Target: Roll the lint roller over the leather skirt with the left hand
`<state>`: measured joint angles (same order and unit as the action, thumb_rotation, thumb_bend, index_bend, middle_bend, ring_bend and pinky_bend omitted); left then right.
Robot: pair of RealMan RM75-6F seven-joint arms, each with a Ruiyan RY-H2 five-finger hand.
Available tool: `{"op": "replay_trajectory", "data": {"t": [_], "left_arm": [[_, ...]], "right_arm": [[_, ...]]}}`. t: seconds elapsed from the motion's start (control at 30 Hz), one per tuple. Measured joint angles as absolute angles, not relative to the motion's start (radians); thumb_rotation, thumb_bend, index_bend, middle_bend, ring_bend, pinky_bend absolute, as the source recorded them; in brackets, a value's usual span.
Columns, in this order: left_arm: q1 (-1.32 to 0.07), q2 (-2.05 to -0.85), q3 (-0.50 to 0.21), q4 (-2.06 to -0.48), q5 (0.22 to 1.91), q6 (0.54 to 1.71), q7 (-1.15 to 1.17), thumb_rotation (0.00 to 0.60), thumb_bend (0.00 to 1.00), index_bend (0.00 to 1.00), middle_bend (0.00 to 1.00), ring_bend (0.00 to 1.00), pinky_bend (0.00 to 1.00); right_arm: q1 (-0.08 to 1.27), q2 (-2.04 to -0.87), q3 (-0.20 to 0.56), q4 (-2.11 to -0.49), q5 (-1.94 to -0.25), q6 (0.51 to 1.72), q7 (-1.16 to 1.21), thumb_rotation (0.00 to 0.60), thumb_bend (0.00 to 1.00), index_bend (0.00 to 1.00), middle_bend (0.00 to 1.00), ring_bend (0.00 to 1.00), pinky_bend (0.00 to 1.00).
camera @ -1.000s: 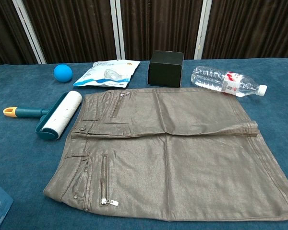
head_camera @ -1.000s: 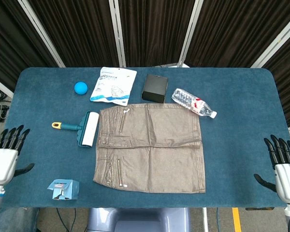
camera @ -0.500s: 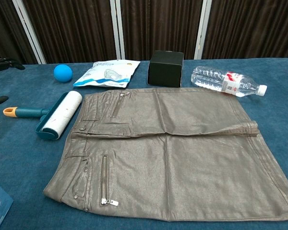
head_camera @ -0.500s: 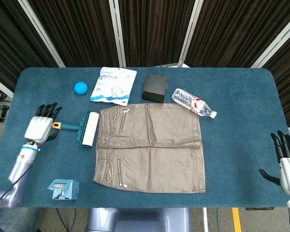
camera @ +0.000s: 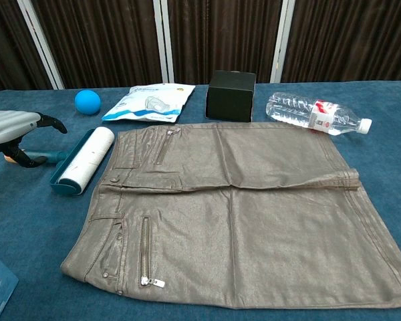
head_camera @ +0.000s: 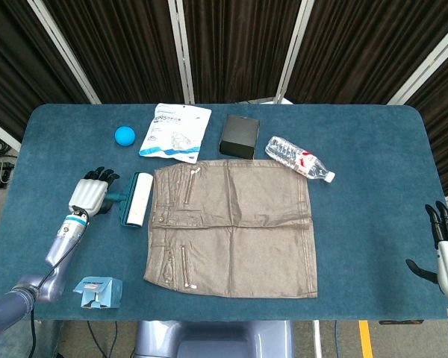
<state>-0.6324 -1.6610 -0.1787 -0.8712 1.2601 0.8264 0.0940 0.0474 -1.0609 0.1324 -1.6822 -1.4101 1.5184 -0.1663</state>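
1. I see the leather skirt (head_camera: 231,227) lying flat on the blue table (head_camera: 373,186), waistband toward the lint roller (head_camera: 137,198).
2. The lint roller lies just beside the skirt's waistband edge, its white roll parallel to that edge and its handle pointing away from the skirt.
3. My left hand (head_camera: 89,195) sits over the handle end, on the far side of the roller from the skirt. In the chest view the fingers (camera: 50,122) are spread above the handle; I cannot tell whether they grip it.
4. My right hand (head_camera: 446,250) is off the table edge, well apart from the skirt, fingers extended and holding nothing.
5. Beyond the skirt lie a blue ball (head_camera: 125,135), a white pouch (head_camera: 175,131), a black box (head_camera: 240,136) and a water bottle (head_camera: 299,158).
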Motion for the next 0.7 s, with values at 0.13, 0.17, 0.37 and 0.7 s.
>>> {"op": "replay_trajectory", "data": {"t": [0.13,0.17,0.37,0.7], "left_arm": [[-0.641,-1.679,-0.177,-0.844,1.252,0.815,0.083,0.6,0.44,0.21,0.15,0.09,0.17],[-0.643,-1.682,-0.176,-0.84,1.251,0.813,0.082,0.6,0.44,0.21,0.15,0.1,0.18],[-0.653,-1.689,-0.174,-0.83,1.245,0.791,0.076,0.6,0.44,0.23,0.16,0.12,0.2],[-0.662,-1.693,-0.159,-0.826,1.248,0.778,0.064,0.6,0.44,0.3,0.24,0.18,0.24]], "right_arm": [[0.05,-1.063,0.133,-1.679,-1.406,1.515,-0.169,0.6,0.0,0.0,0.0,0.0,0.0],[0.051,-1.064,0.133,-1.678,-1.405,1.514,-0.171,0.6,0.0,0.0,0.0,0.0,0.0],[0.052,-1.065,0.134,-1.678,-1.397,1.512,-0.174,0.6,0.0,0.0,0.0,0.0,0.0],[0.054,-1.065,0.134,-1.678,-1.39,1.509,-0.176,0.6,0.0,0.0,0.0,0.0,0.0]]}}
